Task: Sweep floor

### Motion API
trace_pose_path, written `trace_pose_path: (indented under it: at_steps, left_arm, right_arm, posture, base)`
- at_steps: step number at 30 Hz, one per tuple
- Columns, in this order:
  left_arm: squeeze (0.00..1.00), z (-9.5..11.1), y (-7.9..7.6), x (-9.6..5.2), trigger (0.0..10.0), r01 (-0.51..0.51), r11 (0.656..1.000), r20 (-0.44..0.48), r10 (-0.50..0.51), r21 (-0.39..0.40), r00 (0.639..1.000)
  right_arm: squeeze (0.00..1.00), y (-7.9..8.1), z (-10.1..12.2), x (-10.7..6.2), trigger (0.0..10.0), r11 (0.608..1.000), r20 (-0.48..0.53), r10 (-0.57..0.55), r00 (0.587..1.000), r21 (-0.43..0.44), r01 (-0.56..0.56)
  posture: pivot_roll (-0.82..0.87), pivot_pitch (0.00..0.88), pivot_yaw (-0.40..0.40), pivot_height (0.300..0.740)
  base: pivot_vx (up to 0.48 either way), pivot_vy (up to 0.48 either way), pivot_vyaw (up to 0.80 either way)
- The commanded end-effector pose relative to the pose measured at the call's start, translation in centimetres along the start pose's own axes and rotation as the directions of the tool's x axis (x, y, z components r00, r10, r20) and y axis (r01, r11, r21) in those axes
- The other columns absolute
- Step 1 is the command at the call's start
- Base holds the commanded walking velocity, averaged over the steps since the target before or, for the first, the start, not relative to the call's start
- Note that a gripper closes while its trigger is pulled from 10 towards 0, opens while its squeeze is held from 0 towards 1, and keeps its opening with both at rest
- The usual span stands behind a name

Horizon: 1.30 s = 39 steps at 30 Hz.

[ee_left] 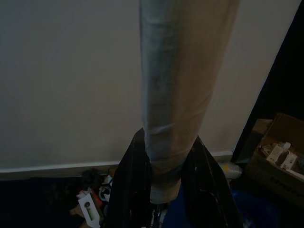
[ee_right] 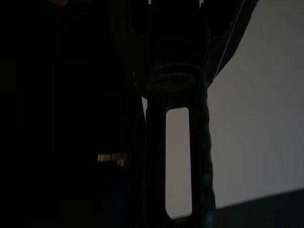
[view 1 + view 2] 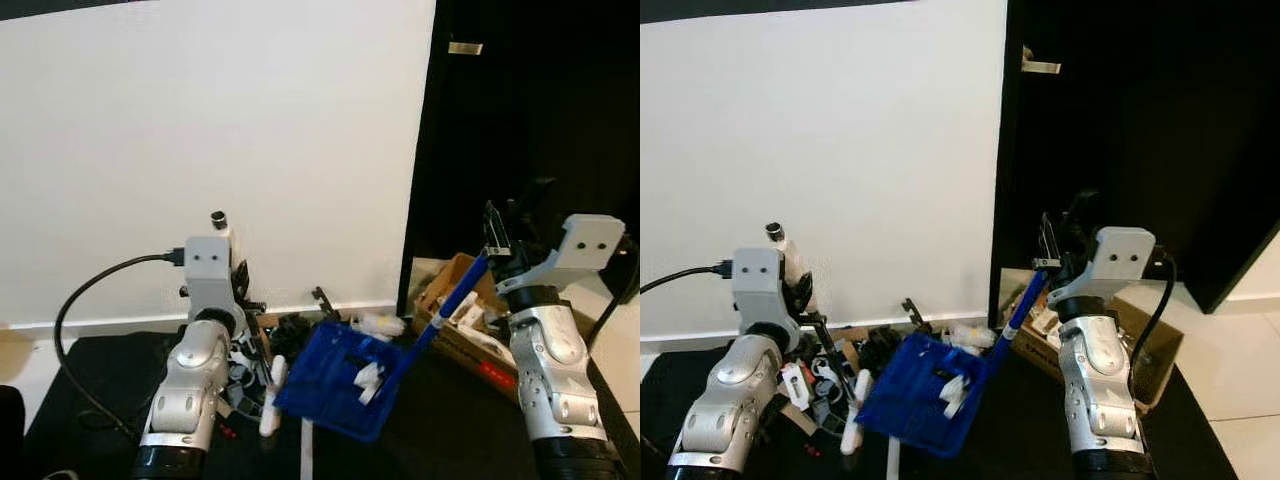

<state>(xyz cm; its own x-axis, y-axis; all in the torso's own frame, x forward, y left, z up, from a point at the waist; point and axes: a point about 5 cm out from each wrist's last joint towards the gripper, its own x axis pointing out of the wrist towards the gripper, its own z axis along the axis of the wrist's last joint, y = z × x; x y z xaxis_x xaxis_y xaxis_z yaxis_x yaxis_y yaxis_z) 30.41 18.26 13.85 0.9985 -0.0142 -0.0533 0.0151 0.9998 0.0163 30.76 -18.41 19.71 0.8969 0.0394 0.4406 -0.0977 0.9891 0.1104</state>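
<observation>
Your right gripper (image 3: pixel 500 240) is clamped on the top of the blue dustpan handle (image 3: pixel 452 303), which slants down to the blue dustpan (image 3: pixel 340 385) tilted above the dark floor (image 3: pixel 110 370) between your two arms, white scraps (image 3: pixel 370 378) lying in its tray. Your left gripper (image 1: pixel 164 190) grasps the pale broom handle (image 1: pixel 183 90), its black fingers (image 1: pixel 130 185) pressed on either side of the shaft in the left wrist view; the handle's dark tip (image 3: pixel 218 217) rises just above that wrist against the white wall (image 3: pixel 220 120). Both silver forearms are raised, elbows low, wrists pointing up toward the wall. Mixed litter (image 3: pixel 825 375) is heaped on the floor at the wall's foot, just behind the dustpan. An open cardboard box (image 3: pixel 455 320) of clutter sits beside your right arm, near the black door (image 3: pixel 1140 120) with its metal handle (image 3: pixel 1040 66).
</observation>
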Motion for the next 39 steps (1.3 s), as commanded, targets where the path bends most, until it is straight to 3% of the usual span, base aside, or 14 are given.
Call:
trace_pose_path:
  at_steps: [1, 14, 19, 23, 30, 34, 39]
  left_arm:
    - [0.0, 0.2, 0.4, 0.2, 10.0, -0.007, 1.0, 0.012, 0.007, 0.028, 1.0]
    - [0.0, -0.6, 0.3, -0.1, 10.0, -0.019, 0.999, -0.01, 0.019, 0.029, 1.0]
    - [0.0, -1.0, 0.2, -0.2, 10.0, -0.027, 0.999, -0.018, 0.028, 0.031, 0.999]
    - [0.0, -1.4, 1.1, -0.7, 10.0, -0.053, 0.997, -0.02, 0.054, 0.05, 0.998]
    - [0.0, -2.0, 2.7, -2.0, 10.0, -0.096, 0.995, 0.012, 0.096, 0.038, 0.995]
    - [0.0, -2.9, 2.7, -2.7, 10.0, -0.098, 0.995, 0.007, 0.098, 0.028, 0.995]
    - [0.0, -3.0, 2.7, -3.4, 10.0, -0.108, 0.994, 0.01, 0.108, 0.013, 0.994]
  right_arm:
    - [0.0, 0.2, 1.2, 0.0, 10.0, 0.999, 0.044, 0.022, 0.999, -0.026, -0.021]
    - [0.0, 1.3, 0.9, -0.1, 10.0, 0.996, 0.003, 0.077, 0.997, -0.034, -0.077]
    - [0.0, 1.2, -0.3, -0.2, 10.0, 0.995, -0.033, 0.074, 0.997, -0.066, -0.076]
    - [0.0, 1.2, -2.5, -1.5, 10.0, 0.991, -0.112, 0.073, 0.991, -0.1, -0.084]
    - [0.0, 1.3, -4.1, -2.7, 10.0, 0.99, -0.168, 0.072, 0.983, -0.104, -0.091]
    - [0.0, 1.3, -5.5, -3.7, 10.0, 0.99, -0.208, 0.057, 0.976, -0.117, -0.083]
    - [0.0, 1.6, -5.6, -4.3, 10.0, 0.99, -0.207, 0.056, 0.977, -0.114, -0.081]
  posture:
    - [-0.01, 0.059, 0.1, 0.74]
    - [-0.01, 0.065, 0.085, 0.74]
    - [0.0, 0.067, 0.084, 0.74]
    - [0.0, 0.062, 0.084, 0.74]
    - [0.0, 0.047, 0.07, 0.74]
    - [0.0, 0.04, 0.066, 0.74]
    - [0.0, 0.034, 0.069, 0.74]
  base:
    - [0.0, 0.0, 0.0]
    - [0.0, 0.0, 0.0]
    - [0.0, 0.0, 0.0]
    - [0.0, 0.0, 0.0]
    - [0.0, 0.0, 0.0]
    - [0.0, 0.0, 0.0]
    - [0.0, 0.0, 0.0]
